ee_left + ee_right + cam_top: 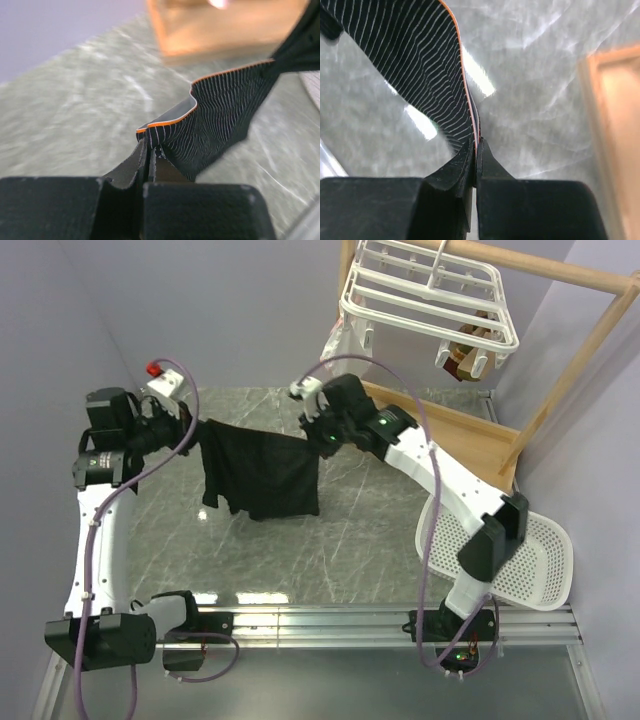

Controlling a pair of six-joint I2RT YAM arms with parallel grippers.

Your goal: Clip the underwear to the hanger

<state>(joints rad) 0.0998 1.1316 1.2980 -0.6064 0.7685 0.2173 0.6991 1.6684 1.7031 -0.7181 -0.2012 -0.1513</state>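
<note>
**Underwear (260, 475) gripped at both ends, hanger (428, 288) up and to the right**

The underwear is held spread above the bench (300, 560). Its waistband is stretched roughly level from left to right, and the rest hangs below. One end of the orange-trimmed edge is pinched in the closed left pincer (149, 150), the other end in the closed right pincer (476, 150). The hanger is hung from the wooden frame (560, 272) at the far right, higher than the garment and well apart from it. The right arm is judged the nearer. The waistband's long axis would have to be carried up and rightward to meet the clips.
</note>
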